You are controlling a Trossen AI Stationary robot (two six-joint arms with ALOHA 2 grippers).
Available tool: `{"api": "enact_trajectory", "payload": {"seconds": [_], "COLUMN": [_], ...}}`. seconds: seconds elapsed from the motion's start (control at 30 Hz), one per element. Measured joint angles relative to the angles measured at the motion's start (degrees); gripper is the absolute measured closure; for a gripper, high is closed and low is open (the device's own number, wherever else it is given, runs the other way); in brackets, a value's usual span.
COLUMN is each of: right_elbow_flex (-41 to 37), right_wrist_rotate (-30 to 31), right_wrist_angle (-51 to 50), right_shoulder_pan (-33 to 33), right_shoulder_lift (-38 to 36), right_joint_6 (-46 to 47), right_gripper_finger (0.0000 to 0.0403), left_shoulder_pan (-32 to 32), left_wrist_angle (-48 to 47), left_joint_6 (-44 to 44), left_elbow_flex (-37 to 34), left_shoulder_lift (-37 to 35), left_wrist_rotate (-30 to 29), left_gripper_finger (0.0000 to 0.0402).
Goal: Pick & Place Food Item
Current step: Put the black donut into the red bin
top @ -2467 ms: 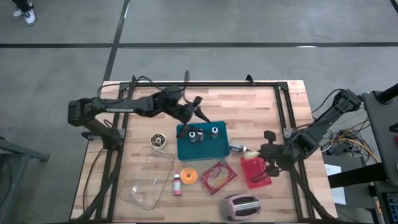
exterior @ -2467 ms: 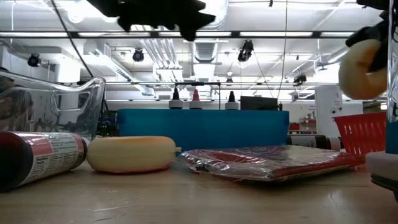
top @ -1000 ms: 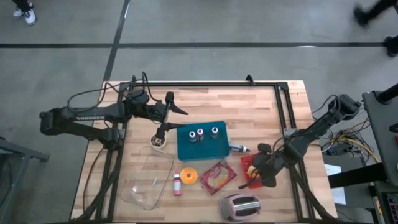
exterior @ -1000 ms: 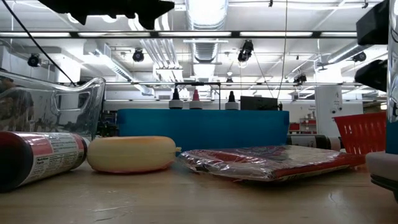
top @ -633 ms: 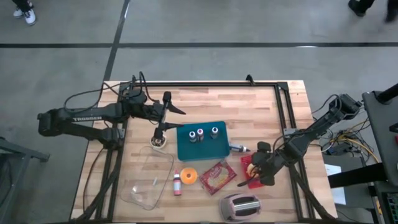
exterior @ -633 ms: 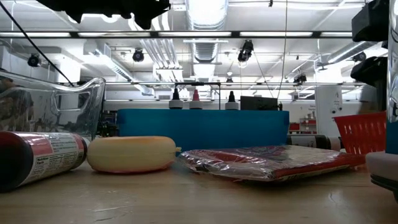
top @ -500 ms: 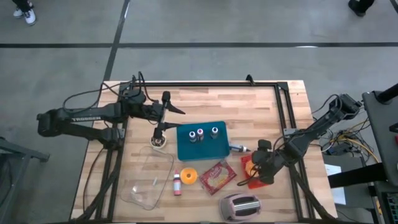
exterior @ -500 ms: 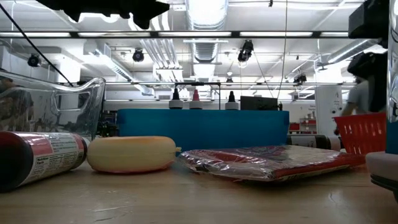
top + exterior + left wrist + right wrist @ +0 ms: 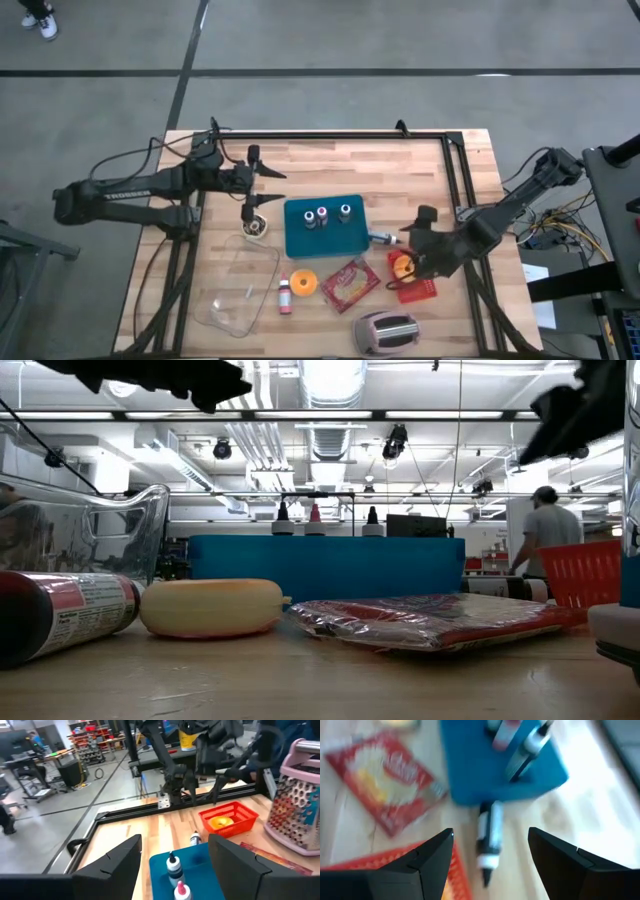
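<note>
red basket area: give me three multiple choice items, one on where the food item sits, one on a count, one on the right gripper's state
1. Where is the yellow food item?
A. In the glass dish
B. In the red basket
C. On the blue tray

2. How many bottles stand on the blue tray?
A. One
B. Three
C. Five

3. What is the state of the right gripper?
A. Open, holding nothing
B. Shut on the food item
C. Shut on a bottle

Answers:
1 B: the yellow food item lies inside the red basket.
2 B: three bottles stand in a row on the blue tray.
3 A: the right gripper has its fingers spread, nothing between them.
</note>
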Motion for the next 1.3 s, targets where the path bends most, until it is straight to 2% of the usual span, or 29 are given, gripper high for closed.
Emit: {"api": "enact_trajectory", "payload": {"seconds": [0.13, 0.3, 0.4, 0.5, 0.7, 0.87, 0.93, 1.07, 1.2, 1.3], "right_elbow_flex": [-0.2, -2.3, -5.0, -7.8, -13.3, -14.9, -15.0, -14.5, -14.4, -14.2], "right_wrist_rotate": [3.3, 3.5, -1.1, -7.5, -17.6, -28.5, -28.3, -23.0, -21.7, -21.6], "right_wrist_angle": [4.8, 19.2, 29.4, 35.7, 39.3, 40.2, 41.5, 41.9, 42.1, 42.1], "right_shoulder_pan": [-0.1, -0.1, -1.2, -4.3, -16.0, -27.8, -31.2, -35.6, -38.0, -39.0], "right_shoulder_lift": [-6.9, -14.9, -18.9, -21.9, -24.6, -24.2, -24.1, -24.3, -24.0, -24.4], "right_joint_6": [-7.6, -24.1, -33.3, -37.7, -35.7, -31.5, -32.0, -32.4, -31.9, -25.7], "right_gripper_finger": [0.0149, 0.0154, 0.0159, 0.0164, 0.0165, 0.0159, 0.0159, 0.0162, 0.0170, 0.0175], "left_shoulder_pan": [0.2, 0.2, 0.3, 0.5, 1.2, 1.9, 2.0, 2.1, 2.1, 2.1], "left_wrist_angle": [1.0, 2.1, 4.7, 7.4, 10.0, 9.8, 9.6, 9.5, 9.3, 9.6], "left_joint_6": [-0.6, -2.4, -4.1, -5.6, -7.7, -9.2, -9.3, -8.2, -7.6, -9.5], "left_elbow_flex": [-3.1, -6.5, -9.2, -12.0, -14.9, -15.1, -15.5, -15.8, -15.8, -15.8], "left_shoulder_lift": [-3.0, -5.7, -7.0, -8.0, -9.8, -10.1, -10.1, -10.3, -10.4, -10.5], "left_wrist_rotate": [-1.7, -3.7, -3.9, -4.5, -7.2, -8.6, -10.7, -16.4, -16.9, -16.9], "left_gripper_finger": [0.0168, 0.0168, 0.0168, 0.0168, 0.0168, 0.0168, 0.0168, 0.0168, 0.0168, 0.0168]}}
